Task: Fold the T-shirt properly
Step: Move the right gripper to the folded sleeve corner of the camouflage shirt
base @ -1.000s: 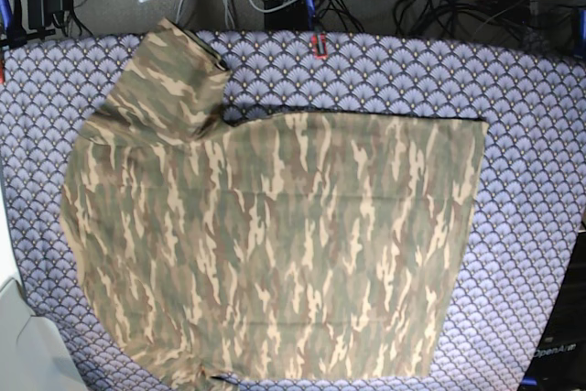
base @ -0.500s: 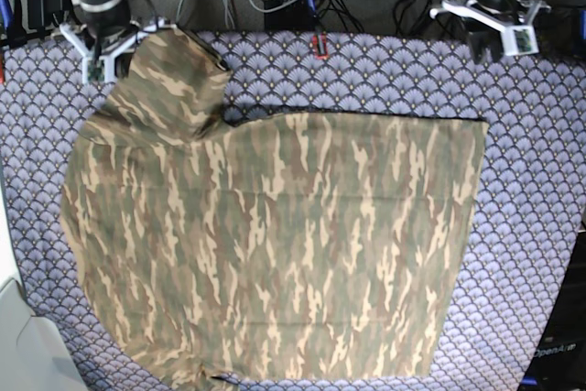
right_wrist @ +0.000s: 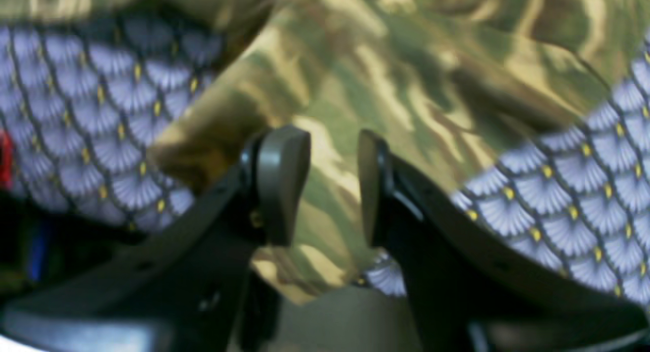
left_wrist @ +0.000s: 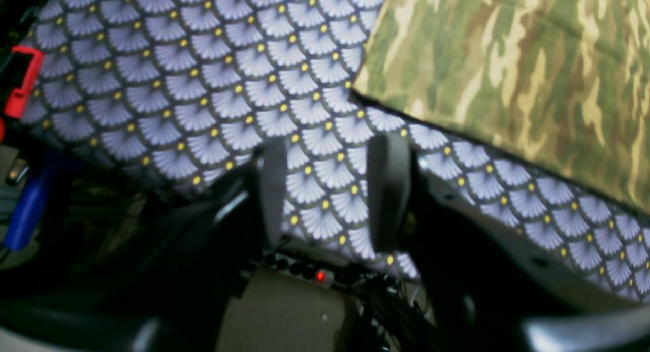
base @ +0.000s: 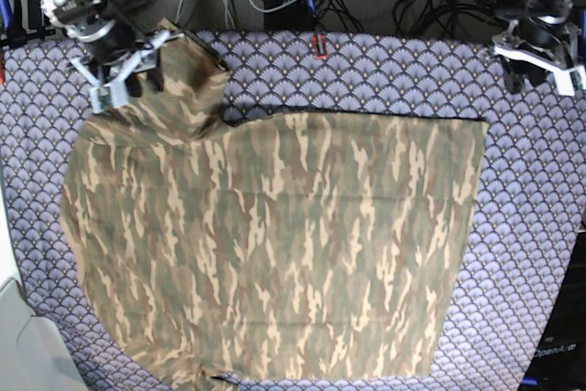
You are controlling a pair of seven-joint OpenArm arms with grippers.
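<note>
Camouflage cloth spread nearly flat across the bench (base: 549,226): T-shirt (base: 275,254) lying with body running left to right in the base view, one sleeve (base: 179,80) poking up toward the far edge at that view's left. Right gripper (base: 124,66) high above that sleeve now, fingers (right_wrist: 282,184) parted with a clear gap, sleeve fabric showing between and beneath them in the wrist view, nothing pinched yet. Left gripper (base: 540,57) over at the far corner on the other side, hovering above bare tablecloth (left_wrist: 203,103), fingers (left_wrist: 388,189) likewise apart and empty, shirt's hem corner (left_wrist: 363,88) lying just ahead and off to one side of them. Key relation, then: right arm clearly nearer its cloth, over the sleeve but still high above it; left arm a short reach away from the hem corner. Looks like the opening of a fold, both ends of the far edge about to be taken.
</note>
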